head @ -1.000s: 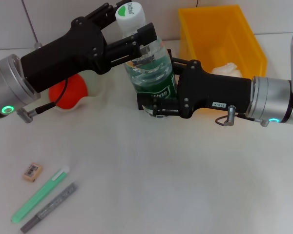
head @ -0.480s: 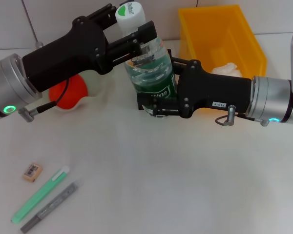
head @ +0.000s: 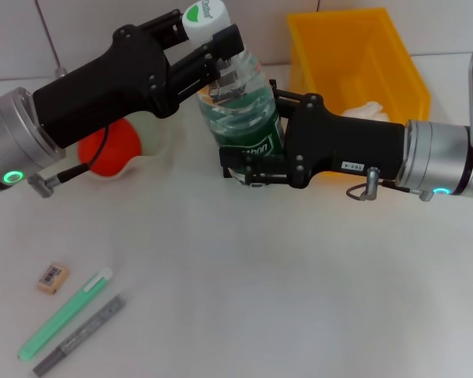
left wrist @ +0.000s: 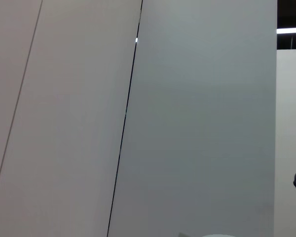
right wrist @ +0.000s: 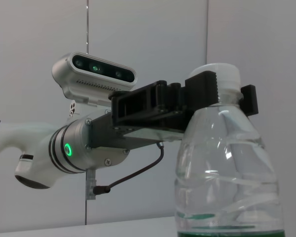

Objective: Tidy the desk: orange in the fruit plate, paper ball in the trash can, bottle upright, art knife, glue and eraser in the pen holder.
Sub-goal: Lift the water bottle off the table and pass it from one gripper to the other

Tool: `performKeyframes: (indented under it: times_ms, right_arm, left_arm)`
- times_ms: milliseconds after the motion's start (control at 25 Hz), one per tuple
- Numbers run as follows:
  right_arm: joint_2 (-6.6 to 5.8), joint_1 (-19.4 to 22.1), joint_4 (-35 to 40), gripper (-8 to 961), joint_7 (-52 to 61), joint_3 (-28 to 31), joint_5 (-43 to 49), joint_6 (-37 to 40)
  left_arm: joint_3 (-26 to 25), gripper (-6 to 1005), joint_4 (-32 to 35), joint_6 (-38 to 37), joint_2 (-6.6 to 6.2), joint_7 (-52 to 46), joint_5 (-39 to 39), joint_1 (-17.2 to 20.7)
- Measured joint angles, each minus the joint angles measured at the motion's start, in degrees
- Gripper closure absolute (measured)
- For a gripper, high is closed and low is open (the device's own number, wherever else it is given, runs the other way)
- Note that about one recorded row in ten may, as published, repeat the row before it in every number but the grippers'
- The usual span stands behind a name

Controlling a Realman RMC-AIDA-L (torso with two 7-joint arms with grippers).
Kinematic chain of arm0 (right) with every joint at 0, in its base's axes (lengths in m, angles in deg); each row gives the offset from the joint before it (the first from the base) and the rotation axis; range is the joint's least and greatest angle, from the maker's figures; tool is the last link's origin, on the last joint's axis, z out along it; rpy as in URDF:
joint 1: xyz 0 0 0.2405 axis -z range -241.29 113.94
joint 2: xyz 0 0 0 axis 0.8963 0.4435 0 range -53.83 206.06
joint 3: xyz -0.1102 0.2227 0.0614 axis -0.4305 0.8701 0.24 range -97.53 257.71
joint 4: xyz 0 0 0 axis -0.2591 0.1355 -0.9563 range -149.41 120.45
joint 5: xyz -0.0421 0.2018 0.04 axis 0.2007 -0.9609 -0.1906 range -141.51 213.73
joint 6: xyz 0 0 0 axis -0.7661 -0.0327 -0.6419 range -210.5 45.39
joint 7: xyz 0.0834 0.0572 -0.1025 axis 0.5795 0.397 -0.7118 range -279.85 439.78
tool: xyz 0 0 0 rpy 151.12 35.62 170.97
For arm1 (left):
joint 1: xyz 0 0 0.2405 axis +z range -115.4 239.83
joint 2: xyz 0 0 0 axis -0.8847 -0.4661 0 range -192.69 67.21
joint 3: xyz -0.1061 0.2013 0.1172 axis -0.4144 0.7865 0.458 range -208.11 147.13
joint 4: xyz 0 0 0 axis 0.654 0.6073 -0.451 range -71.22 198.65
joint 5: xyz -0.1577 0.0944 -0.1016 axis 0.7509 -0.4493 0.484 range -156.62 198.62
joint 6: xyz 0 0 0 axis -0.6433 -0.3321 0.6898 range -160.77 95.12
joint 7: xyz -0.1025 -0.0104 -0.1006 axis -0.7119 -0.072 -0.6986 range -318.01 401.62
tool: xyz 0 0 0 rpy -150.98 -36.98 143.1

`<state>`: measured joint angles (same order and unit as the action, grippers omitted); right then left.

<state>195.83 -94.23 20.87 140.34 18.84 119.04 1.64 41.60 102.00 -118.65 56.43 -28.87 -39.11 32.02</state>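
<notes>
A clear bottle with a green label and white cap is held nearly upright in the air above the back middle of the desk. My left gripper is closing on its neck just under the cap. My right gripper is shut on its base. In the right wrist view the bottle fills the foreground with the left gripper closing at its top. The orange lies beside a white fruit plate. A paper ball lies in the yellow trash can. Eraser, green glue and grey art knife lie front left. The pen holder is hidden.
The left wrist view shows only a grey wall. Both arms cross the back of the desk at bottle height. White desk surface stretches across the front middle and right.
The bottle's top has tipped slightly to the left and up with my left gripper. The right gripper has stayed at the base.
</notes>
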Motion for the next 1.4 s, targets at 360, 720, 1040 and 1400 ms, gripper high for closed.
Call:
performKeyframes:
  times_ms: [360, 720, 1040, 1400]
  right_arm:
    - [-0.01, -0.27, -0.16, 192, 0.0, -0.01, 0.0, -0.07]
    - [0.0, -0.29, -0.2, 192, 0.0, -0.01, 0.03, -0.28]
    - [0.0, -0.3, -0.33, 190, 0.07, 0.18, -0.36, -0.91]
    - [-0.06, -0.25, -0.56, 187, 0.15, -1.74, -2.13, -1.89]
  left_arm:
    - [0.09, 565, -0.07, 0.05, -0.09, 0.92, 0.52, 0.06]
    - [0.67, 565, -0.11, -0.31, -0.08, 2.15, 0.88, -0.11]
    - [1.81, 564, 0.03, -0.31, -0.04, 2.36, 1.52, -0.28]
    - [2.26, 564, 0.3, -0.37, 0.01, 2.37, 1.84, -0.38]
